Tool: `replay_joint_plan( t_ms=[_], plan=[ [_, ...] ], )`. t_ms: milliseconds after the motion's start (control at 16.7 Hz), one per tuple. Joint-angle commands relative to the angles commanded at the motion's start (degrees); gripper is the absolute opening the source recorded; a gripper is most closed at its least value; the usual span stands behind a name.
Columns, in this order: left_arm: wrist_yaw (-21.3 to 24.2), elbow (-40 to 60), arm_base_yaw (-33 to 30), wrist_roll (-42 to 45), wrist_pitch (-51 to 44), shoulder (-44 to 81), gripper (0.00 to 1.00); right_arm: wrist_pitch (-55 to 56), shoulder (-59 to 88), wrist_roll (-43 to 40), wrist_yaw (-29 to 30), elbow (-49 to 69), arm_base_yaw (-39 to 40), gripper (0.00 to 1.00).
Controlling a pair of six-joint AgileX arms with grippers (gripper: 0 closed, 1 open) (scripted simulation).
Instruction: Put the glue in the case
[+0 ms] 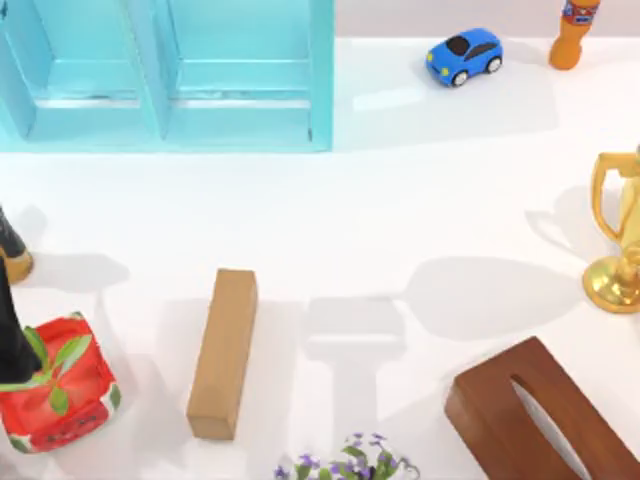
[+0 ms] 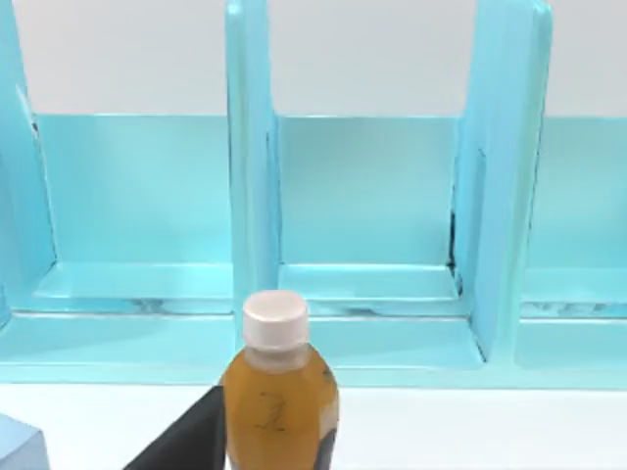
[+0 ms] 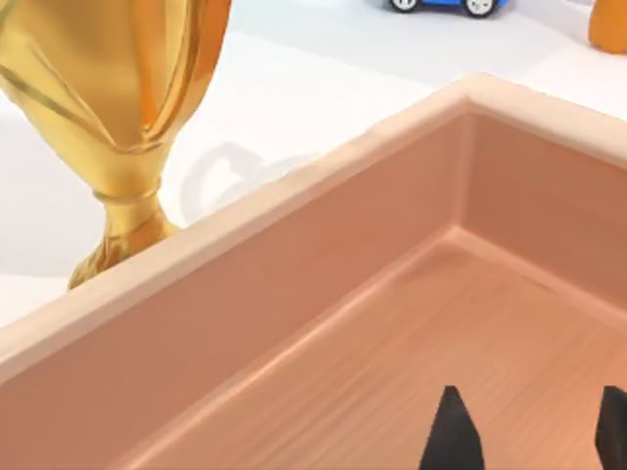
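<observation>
The glue is in view. The case (image 1: 165, 75), a large turquoise shelf unit with upright dividers, stands at the back left of the table; the left wrist view looks straight into its open compartments (image 2: 362, 206). My left arm (image 1: 10, 330) reaches in at the table's left edge. One dark finger (image 2: 186, 441) sits beside the glue, an orange bottle with a white cap (image 2: 277, 392), in front of the case. My right gripper (image 3: 529, 436) hangs open over the inside of a brown wooden box (image 3: 392, 323), nothing between its fingertips.
A blue toy car (image 1: 464, 55) and another orange bottle (image 1: 574, 35) stand at the back right. A gold trophy (image 1: 620, 230) is at the right edge, the brown box (image 1: 540, 420) front right. A wooden block (image 1: 224, 350), a red plant pot (image 1: 60, 400) and purple flowers (image 1: 345, 462) line the front.
</observation>
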Motion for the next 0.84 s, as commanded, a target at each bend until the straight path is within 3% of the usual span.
replay_joint_plan(
  t_ms=[480, 840],
  plan=[
    [0.0, 0.0, 0.0, 0.0, 0.0, 0.0, 1.00, 0.0, 0.0, 0.0, 0.0, 0.0, 0.0, 0.98],
    [0.0, 0.0, 0.0, 0.0, 0.0, 0.0, 1.00, 0.0, 0.0, 0.0, 0.0, 0.0, 0.0, 1.00]
  ],
)
